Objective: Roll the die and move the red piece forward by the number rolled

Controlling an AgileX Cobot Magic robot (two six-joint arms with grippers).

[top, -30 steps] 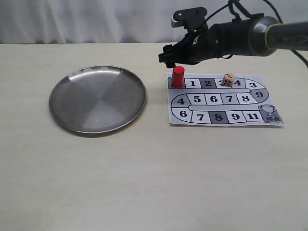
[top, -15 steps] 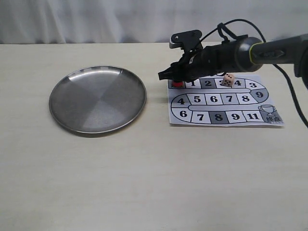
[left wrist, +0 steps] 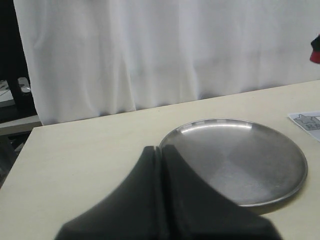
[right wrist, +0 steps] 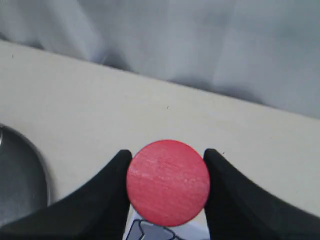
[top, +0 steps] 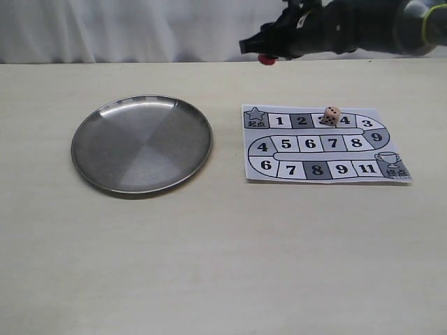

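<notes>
My right gripper [top: 265, 53] hangs high above the table, over the board's far left corner, shut on the red piece [top: 265, 59]. In the right wrist view the red piece [right wrist: 167, 182] fills the gap of the right gripper [right wrist: 167, 184], both black fingers [right wrist: 112, 192] pressing its sides. The die [top: 332, 115] rests on the paper board [top: 321, 144] between squares 3 and 4 of the top row, dark pips showing. The board's star start square [top: 255, 118] stands bare. My left gripper [left wrist: 161, 150] is shut and holds nothing, near the steel plate.
A round steel plate [top: 142, 143] lies left of the board; the left wrist view shows the plate [left wrist: 235, 157] just beyond the fingertips. A white curtain [top: 126, 28] closes off the table's far edge.
The right gripper came down around the red piece on the start square, closed on it, and lifted it well up off the board. The die has not moved.
</notes>
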